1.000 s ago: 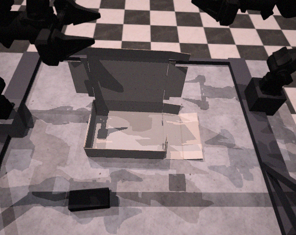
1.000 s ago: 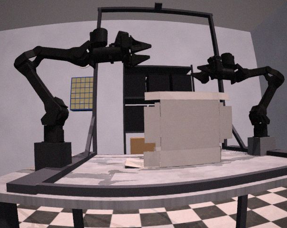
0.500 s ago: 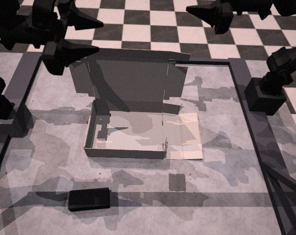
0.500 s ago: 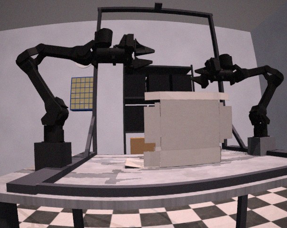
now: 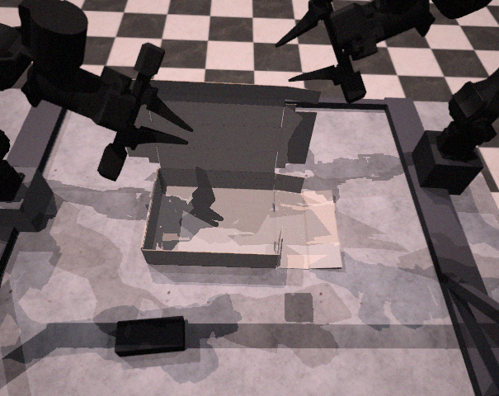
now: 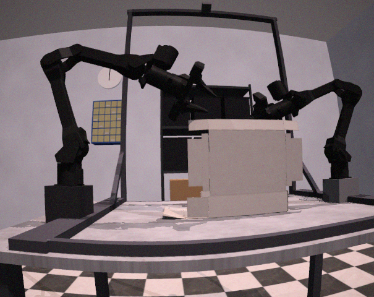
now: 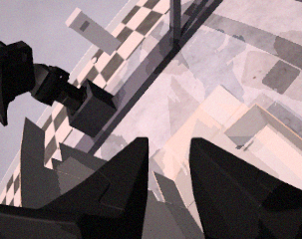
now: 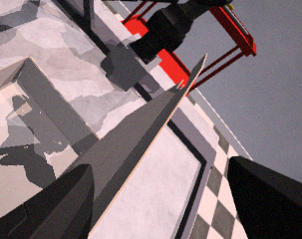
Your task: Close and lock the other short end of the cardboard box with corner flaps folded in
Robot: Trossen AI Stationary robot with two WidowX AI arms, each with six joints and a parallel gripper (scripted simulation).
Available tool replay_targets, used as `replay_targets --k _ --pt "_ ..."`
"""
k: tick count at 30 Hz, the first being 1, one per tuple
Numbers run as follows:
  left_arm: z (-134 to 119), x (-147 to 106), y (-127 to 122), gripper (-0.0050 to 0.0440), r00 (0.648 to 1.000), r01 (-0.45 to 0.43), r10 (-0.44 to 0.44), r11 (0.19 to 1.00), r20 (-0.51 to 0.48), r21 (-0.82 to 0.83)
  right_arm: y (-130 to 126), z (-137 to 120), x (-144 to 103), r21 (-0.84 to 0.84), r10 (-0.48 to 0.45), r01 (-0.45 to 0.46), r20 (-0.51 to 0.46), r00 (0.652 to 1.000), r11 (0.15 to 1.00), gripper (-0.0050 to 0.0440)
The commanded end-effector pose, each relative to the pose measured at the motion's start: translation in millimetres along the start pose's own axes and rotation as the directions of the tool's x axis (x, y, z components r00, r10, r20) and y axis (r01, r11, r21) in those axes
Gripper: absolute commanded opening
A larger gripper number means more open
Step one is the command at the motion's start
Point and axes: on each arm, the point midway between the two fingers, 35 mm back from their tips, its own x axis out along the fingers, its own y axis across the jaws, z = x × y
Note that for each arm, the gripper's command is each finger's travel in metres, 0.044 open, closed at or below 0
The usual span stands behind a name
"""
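Note:
The cardboard box (image 5: 241, 195) (image 7: 290, 149) rests with its base on the table. In the top view its left short end (image 8: 51, 110) stands closed. The other short end's panel (image 5: 322, 230) (image 7: 220, 102) lies flat outward. The rear corner flap (image 5: 289, 183) (image 7: 170, 186) sticks straight out; the front one (image 5: 280, 242) appears turned inward. The lid (image 5: 219, 144) (image 6: 244, 159) (image 8: 155, 124) stands up. My left gripper (image 5: 190, 136) (image 7: 168, 148) is narrowly open and empty, above the box in front of the lid. My right gripper (image 5: 282, 63) (image 6: 211, 103) (image 8: 161, 171) is open and empty, high beyond the lid.
The lid's side flap (image 5: 300, 136) projects at the right. A black block (image 5: 150, 335) lies in front of the box in the top view. Dark frame rails (image 5: 420, 170) edge the table, with a gantry (image 6: 199, 12) above.

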Motion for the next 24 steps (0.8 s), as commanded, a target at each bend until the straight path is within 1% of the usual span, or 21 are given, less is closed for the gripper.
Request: replay_targets --k 1,5,7,10,12,13,14,16,20,24 --pt "3 12 -12 0.0062 0.996 0.084 -0.072 0.968 -0.059 0.236 12 13 15 -0.233 0.108 -0.120 -0.062 0.992 0.965 0.0253" --pt "-2 20 -31 0.0062 0.984 0.177 -0.146 0.887 -0.107 0.427 32 15 26 -0.406 0.205 -0.233 -0.113 0.972 0.883 0.0253" --pt "-4 24 -41 0.0062 0.974 0.225 -0.182 0.828 -0.132 0.514 42 16 31 -0.488 0.252 -0.288 -0.139 0.958 0.824 0.0253" --pt "-8 29 -55 0.0062 0.957 0.290 -0.236 0.718 -0.171 0.633 58 18 38 -0.600 0.319 -0.361 -0.180 0.930 0.714 0.0253" --pt "-8 29 -55 0.0062 0.957 0.290 -0.236 0.718 -0.171 0.633 58 18 38 -0.600 0.319 -0.361 -0.180 0.930 0.714 0.0253" --pt "-10 30 -60 0.0062 0.950 0.310 -0.254 0.675 -0.184 0.670 67 14 38 -0.629 0.358 -0.408 -0.214 0.909 0.662 0.0253" --pt "-13 33 -71 0.0062 0.933 0.348 -0.290 0.581 -0.212 0.736 76 19 43 -0.699 0.389 -0.428 -0.229 0.893 0.572 0.0253" --pt "-16 35 -83 0.0062 0.913 0.384 -0.329 0.482 -0.243 0.788 89 21 48 -0.755 0.425 -0.451 -0.251 0.870 0.477 0.0253" --pt "-22 38 -100 0.0062 0.876 0.411 -0.383 0.275 -0.293 0.869 108 21 52 -0.836 0.494 -0.481 -0.311 0.812 0.264 0.0253" --pt "-28 39 -120 0.0062 0.829 0.409 -0.438 0.048 -0.349 0.911 131 22 54 -0.882 0.554 -0.469 -0.372 0.745 0.039 0.0253"
